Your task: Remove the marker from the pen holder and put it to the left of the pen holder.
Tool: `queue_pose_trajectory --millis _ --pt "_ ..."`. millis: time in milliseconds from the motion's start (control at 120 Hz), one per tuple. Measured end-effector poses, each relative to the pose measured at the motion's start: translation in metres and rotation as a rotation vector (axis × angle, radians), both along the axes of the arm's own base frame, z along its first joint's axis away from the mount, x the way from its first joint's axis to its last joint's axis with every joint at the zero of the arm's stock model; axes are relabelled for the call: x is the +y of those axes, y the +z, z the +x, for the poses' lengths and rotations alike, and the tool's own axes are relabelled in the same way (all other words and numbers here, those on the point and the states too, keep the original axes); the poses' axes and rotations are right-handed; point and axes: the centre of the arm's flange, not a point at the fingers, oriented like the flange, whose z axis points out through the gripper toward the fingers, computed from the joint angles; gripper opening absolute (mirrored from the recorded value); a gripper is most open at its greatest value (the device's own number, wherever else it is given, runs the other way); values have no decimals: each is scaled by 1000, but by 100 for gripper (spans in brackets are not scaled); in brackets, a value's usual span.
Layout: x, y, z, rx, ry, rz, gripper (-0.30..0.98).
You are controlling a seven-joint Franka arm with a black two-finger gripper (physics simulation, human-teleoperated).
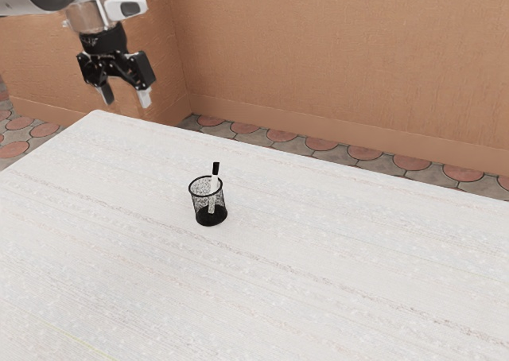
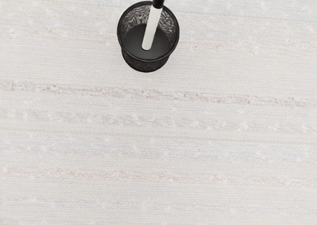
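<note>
Exterior view: your black two-finger gripper (image 1: 126,97) hangs in the upper left of the frame, its fingers apart. It holds nothing and touches nothing, well apart from the marker and above the level of the pale, streaked tabletop (image 1: 302,273).

Left of centre in the frame, a black mesh pen holder (image 1: 198,206) stands upright on the table. Inside it is a slim white marker (image 1: 214,184) with a black upper end (image 1: 215,168), which rises above the rim. In the wrist view the marker tilts within the cup, its white lower end down inside.

Expect the marker to be light and stiff, likely smooth plastic that could roll or twist in your grip, though hardly fragile. Your best hold is probably the part above the rim, around the black end and the white barrel just below it, with a finger on either side. If the black end is a loose cap, it might pull off, so include some barrel. The mesh cup also looks light; brushing its rim could drag or tip it, so lift the marker along its lean.
</note>
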Motion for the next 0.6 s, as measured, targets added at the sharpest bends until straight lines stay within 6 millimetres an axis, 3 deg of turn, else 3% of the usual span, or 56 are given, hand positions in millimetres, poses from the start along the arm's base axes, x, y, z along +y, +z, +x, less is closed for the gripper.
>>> queue_pose_trajectory --millis 100,167,242,342,433,600 --pt "-2 -5 3 30 5 16 69" --pt "-3 -40 21 88 7 25 69" --pt "-19 -98 45 157 -13 32 69" --pt "-37 -156 40 175 -38 34 69" --pt "-39 -185 49 118 -46 37 69" --pt "-81 -223 83 38 -125 30 69"
